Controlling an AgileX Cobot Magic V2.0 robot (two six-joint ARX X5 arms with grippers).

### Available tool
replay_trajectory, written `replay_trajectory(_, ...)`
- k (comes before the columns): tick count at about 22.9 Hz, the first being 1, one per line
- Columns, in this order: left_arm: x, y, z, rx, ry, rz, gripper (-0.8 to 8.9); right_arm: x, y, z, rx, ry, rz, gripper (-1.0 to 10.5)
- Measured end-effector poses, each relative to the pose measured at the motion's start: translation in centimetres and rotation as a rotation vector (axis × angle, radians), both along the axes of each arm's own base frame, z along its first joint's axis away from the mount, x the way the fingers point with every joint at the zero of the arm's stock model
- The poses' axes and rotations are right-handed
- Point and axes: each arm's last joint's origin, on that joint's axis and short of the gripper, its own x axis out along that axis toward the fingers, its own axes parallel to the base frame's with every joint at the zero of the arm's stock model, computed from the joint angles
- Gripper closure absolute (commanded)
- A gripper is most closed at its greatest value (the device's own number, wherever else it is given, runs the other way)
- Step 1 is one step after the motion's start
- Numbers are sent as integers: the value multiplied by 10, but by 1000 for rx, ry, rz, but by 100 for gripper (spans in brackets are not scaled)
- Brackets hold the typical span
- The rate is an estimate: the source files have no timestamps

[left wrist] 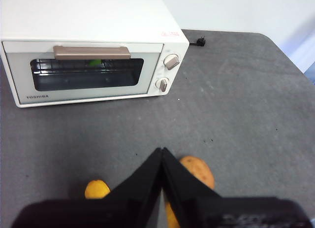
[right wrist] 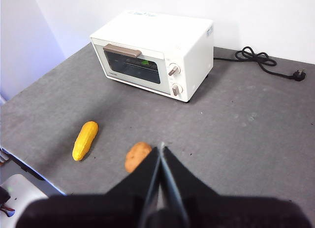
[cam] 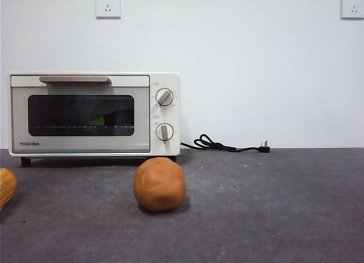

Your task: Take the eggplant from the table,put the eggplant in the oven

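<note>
Oven [cam: 94,114]: cream-white, seen at the left of the front view, standing on the desk [cam: 273,206] with its door shut.
Eggplant [cam: 98,121]: only a bright green patch is seen through the dark door window, inside the oven on the wire rack; the purple body cannot be made out.
Orange-brown ball [cam: 159,183]: placed on the desk in front of the oven, low in the centre of the front view.
Yellow item [right wrist: 85,140]: laid on the desk at the left of the right wrist view, apart from the ball.
Power cord [cam: 227,145]: black, lying unplugged on the desk to the right of the oven.
Left gripper [left wrist: 162,154]: fingers pressed together, nothing held, raised above the ball.
Right gripper [right wrist: 161,150]: fingers closed against each other, nothing held, raised above the desk.
Wall sockets [cam: 108,5]: seen at the top of the front view.
</note>
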Motion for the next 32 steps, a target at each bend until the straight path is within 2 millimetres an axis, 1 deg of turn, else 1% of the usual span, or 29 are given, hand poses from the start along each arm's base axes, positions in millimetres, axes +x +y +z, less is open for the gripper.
replay_trajectory(16,0,-1,-1,-10,12,-29,818,0,0,0,-1,-1,-2,947)
replay_trajectory(22,1,-1,-1,39,-16,-56,818,0,0,0,0,-1,-2,947)
replay_trajectory(26,-1,-1,8,115,-158,-77,818,0,0,0,-1,-1,-2,947)
replay_trajectory(29,-9,-3,19,185,-318,-87,818,0,0,0,0,-1,-2,947)
replay_trajectory(32,-23,-5,30,240,-472,-87,818,0,0,0,-1,-1,-2,947)
